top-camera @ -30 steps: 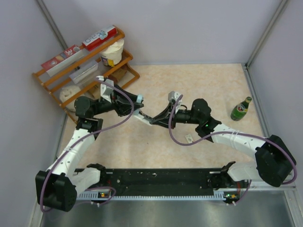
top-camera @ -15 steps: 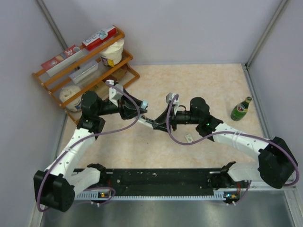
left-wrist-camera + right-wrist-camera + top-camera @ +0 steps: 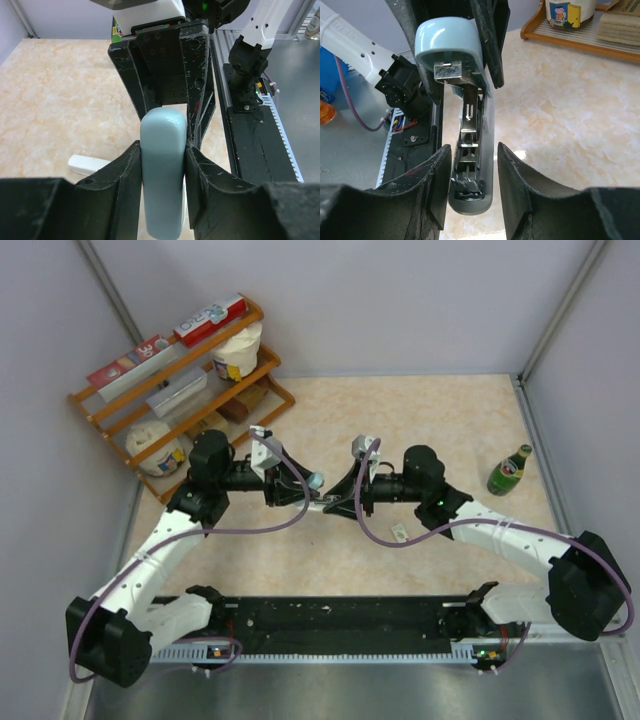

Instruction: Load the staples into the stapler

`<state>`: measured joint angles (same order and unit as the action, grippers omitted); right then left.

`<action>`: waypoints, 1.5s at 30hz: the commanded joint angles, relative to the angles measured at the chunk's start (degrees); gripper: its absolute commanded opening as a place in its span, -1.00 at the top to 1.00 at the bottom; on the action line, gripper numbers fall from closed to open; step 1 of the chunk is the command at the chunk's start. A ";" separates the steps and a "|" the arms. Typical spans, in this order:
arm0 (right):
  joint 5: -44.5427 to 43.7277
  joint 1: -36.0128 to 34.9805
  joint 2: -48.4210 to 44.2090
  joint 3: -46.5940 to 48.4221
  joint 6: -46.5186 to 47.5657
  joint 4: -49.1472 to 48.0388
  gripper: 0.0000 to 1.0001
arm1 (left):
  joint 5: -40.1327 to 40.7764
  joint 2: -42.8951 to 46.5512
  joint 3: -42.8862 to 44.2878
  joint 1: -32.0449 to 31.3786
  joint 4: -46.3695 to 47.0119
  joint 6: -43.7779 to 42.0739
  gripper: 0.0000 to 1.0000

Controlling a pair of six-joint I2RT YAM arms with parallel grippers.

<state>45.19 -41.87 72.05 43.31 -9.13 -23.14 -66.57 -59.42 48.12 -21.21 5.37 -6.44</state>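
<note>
left end effector [image 3: 164, 155] is clamped on the stapler [image 3: 161, 200], its pale blue top squeezed between both fingers, jaws roughly part way. stapler is up off the worktop [image 3: 440, 420], between the two arms and hinged open. lid [image 3: 447, 37] is up, base [image 3: 470, 195] with its open channel points at the right wrist camera. channel looks unloaded.

right end effector [image 3: 472, 150] is part open, one finger each side of the base. looks like a thin gap on one side, cannot tell if it's pinching or just clear. nothing else in it.

staples [image 3: 399, 532]: tiny whitish packet lying flat on the worktop under the right forearm, well apart from the stapler, not held.

small white piece [image 3: 86, 163] beside the left fingers, cannot tell what it is.

handling, my guess:
- staples are very light, a stiff but brittle strip, likely to snap or scatter if pinched hard.
- they lie flat and low, so they're hard to get under. take them by the long sides with a gentle pinch and keep them level so they slide into the channel.
- stapler is rigid with a sprung hinge, and the smooth lid could slip. a grip on the base sides near the hinge looks safest.
</note>
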 commanded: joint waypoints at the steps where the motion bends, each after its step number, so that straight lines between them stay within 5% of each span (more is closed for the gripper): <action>1: -0.19 -0.85 0.28 1.95 -0.37 -3.05 0.19 | -0.50 -0.08 3.21 -1.37 -1.32 -4.28 1.00; 16: 1.39 -0.85 0.37 1.87 -2.48 -4.38 0.30 | -1.46 -0.08 3.12 -2.61 -4.57 -8.15 1.00; 20: 1.39 -0.85 0.20 1.08 -1.16 -4.81 0.91 | -1.03 -0.08 3.47 -2.61 -4.66 -7.89 1.00; 23: 1.30 -0.85 -0.24 0.64 -0.02 -4.73 1.00 | -0.41 -0.35 3.30 -2.52 -2.48 -5.18 1.00; 30: 0.78 -0.24 -2.35 -0.50 2.97 -3.58 1.00 | 2.49 -0.26 -0.03 0.29 11.22 8.25 1.00; 38: -1.33 5.65 -3.32 -5.43 -6.77 -14.91 1.00 | 4.25 1.06 -1.36 4.33 23.45 19.52 1.00; 45: -1.95 6.80 -2.44 -7.45 -12.75 -20.62 1.00 | 6.97 1.67 -3.64 8.99 43.03 34.81 1.00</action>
<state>44.80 -37.19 70.48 37.76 -17.04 -38.74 -65.56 -59.88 44.88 -16.51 29.65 18.02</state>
